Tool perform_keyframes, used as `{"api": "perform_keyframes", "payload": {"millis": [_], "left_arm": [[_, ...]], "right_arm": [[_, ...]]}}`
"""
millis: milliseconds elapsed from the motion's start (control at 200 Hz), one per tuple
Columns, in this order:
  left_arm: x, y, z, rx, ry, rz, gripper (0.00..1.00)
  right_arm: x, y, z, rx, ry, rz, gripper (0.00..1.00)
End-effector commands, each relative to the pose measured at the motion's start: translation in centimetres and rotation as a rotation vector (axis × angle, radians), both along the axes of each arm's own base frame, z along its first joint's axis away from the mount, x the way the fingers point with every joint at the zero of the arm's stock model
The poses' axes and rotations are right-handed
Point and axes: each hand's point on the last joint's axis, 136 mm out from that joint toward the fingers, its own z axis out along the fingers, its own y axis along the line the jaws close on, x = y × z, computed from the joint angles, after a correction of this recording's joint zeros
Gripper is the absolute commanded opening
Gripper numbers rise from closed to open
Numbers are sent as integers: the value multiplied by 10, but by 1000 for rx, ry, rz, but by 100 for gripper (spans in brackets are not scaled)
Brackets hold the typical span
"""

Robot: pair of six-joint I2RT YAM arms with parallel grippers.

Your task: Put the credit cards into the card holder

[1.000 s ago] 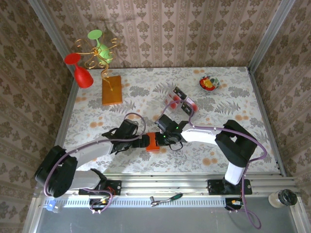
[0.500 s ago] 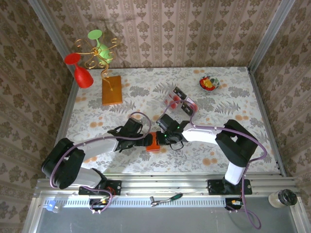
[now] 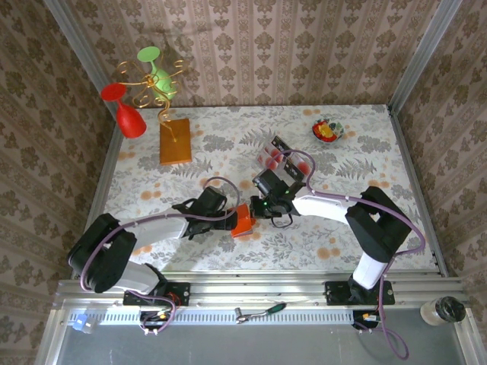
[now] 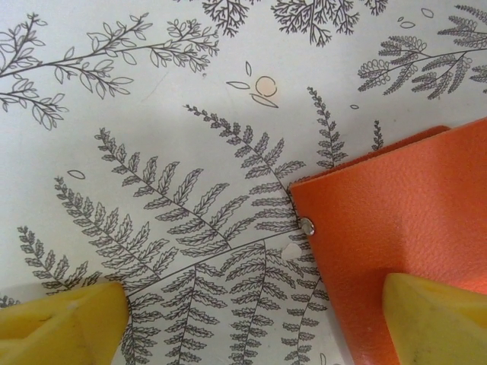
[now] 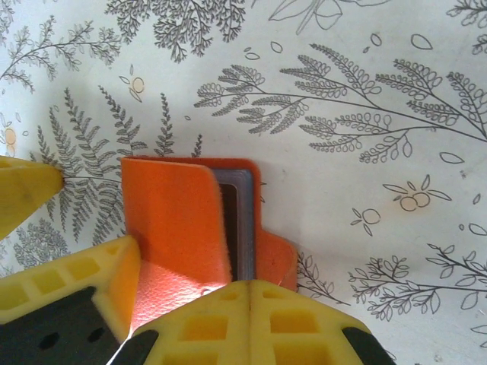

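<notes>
Fern-print table (image 3: 228,133); orange card holder (image 5: 175,213) (grey-blue inside showing) lies part-open.

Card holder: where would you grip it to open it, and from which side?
Probably the free edge of the lifted flap on the card holder, coming from the side where the grey inside shows. There the flap curls up off the lower layer, leaving a gap for a finger.

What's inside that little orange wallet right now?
Under the lifted flap of the card holder only a grey-blue lining edge and a dark strip show; whether that strip is a card cannot be told. The flap covers everything deeper.
</notes>
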Motion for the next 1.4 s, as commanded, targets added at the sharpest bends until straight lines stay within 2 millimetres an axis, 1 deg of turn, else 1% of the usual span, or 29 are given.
{"api": "perform_keyframes", "payload": {"millis": [0,130,415,565,650,755,840,900,1005,1070,1170,1265,1325,1395], "left_arm": [[-11,7,-23,83,67,-36,88],[-13,8,-27,110,72,-46,87],[-15,8,-28,136,69,-57,87],[-15,8,-28,140,68,-59,87],[-15,8,-29,142,68,-60,87],[-15,8,-29,143,67,-61,87],[-16,8,-29,140,65,-65,87],[-16,7,-29,141,61,-70,87],[-17,7,-28,153,52,-80,87],[-18,7,-28,167,46,-89,87],[-18,8,-28,181,38,-99,87],[-18,7,-26,199,27,-112,87],[-18,7,-26,211,23,-118,87],[-18,8,-27,218,23,-121,87]], "right_arm": [[0,7,10,16,-6,30,5],[0,13,9,29,5,44,5],[-8,26,-10,21,42,71,4],[-14,28,-21,10,60,74,3],[-17,25,-25,5,70,69,3],[-17,25,-20,9,66,68,3],[-14,24,-4,15,37,72,4],[-9,20,10,21,9,61,4],[-2,7,25,5,-29,35,7],[1,-4,28,-35,-44,26,11],[-1,-19,21,-114,-39,31,21],[-7,-25,10,-166,-11,49,30],[-11,-26,3,-185,0,61,33],[-12,-25,-1,-191,8,68,34]]}}
